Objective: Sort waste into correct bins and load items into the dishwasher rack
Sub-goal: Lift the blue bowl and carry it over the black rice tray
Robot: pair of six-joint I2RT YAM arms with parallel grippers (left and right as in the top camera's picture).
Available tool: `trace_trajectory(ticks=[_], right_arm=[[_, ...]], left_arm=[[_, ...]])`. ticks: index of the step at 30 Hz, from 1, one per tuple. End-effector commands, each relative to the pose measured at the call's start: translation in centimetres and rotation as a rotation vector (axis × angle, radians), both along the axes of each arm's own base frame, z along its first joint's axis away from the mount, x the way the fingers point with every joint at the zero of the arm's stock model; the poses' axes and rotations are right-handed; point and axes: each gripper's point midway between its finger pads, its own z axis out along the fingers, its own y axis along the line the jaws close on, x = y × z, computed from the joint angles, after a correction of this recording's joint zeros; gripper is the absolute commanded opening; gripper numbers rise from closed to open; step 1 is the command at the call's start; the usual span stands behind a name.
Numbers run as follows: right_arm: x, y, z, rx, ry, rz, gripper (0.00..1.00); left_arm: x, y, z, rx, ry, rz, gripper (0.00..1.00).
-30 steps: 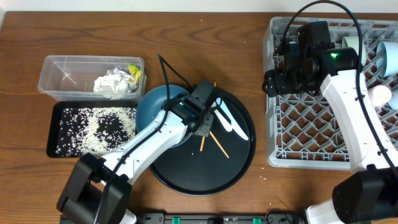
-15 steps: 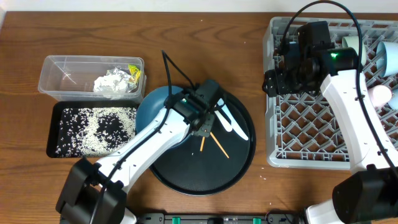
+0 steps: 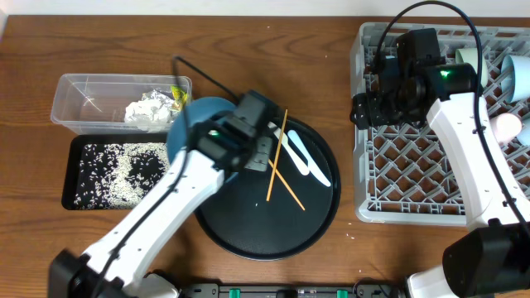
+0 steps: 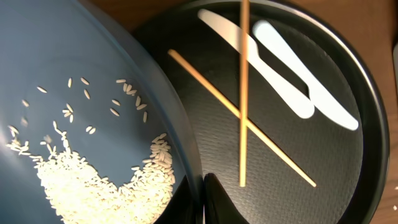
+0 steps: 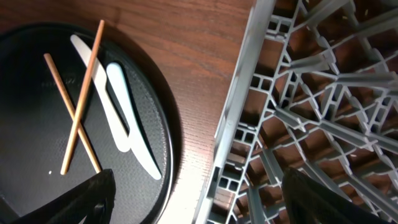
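Observation:
My left gripper is shut on the rim of the large blue bowl, which holds loose white rice and is tilted over the left edge of the round black tray. Two wooden chopsticks lie crossed on that tray beside two white plastic knives. The clear tub holds crumpled tissue and a yellow-green wrapper. The shallow black tray holds rice. My right gripper is open and empty over the left edge of the grey rack.
A pale-green bowl, a blue-rimmed dish and a whitish cup stand at the rack's right side. Brown wooden table lies between the round tray and the rack.
My left gripper has lifted and pulled the blue bowl to the left, uncovering more of the chopsticks and knives. The right arm has not moved.

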Motion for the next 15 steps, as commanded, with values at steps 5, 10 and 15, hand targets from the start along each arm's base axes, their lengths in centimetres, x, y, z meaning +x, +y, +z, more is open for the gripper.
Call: trace_trajectory(ticks=[5, 10, 15], right_arm=[[0.0, -0.5, -0.2, -0.013, 0.007, -0.021, 0.82], [-0.1, -0.5, -0.2, -0.015, 0.012, -0.021, 0.82], [-0.2, -1.0, -0.3, -0.039, 0.016, -0.029, 0.82]], left_arm=[[1.5, 3.2, 4.0, -0.149, -0.054, 0.104, 0.06], [2.1, 5.7, 3.8, -0.235, -0.012, 0.188, 0.06], [2.5, 8.9, 3.5, -0.268, 0.015, 0.267, 0.06]])
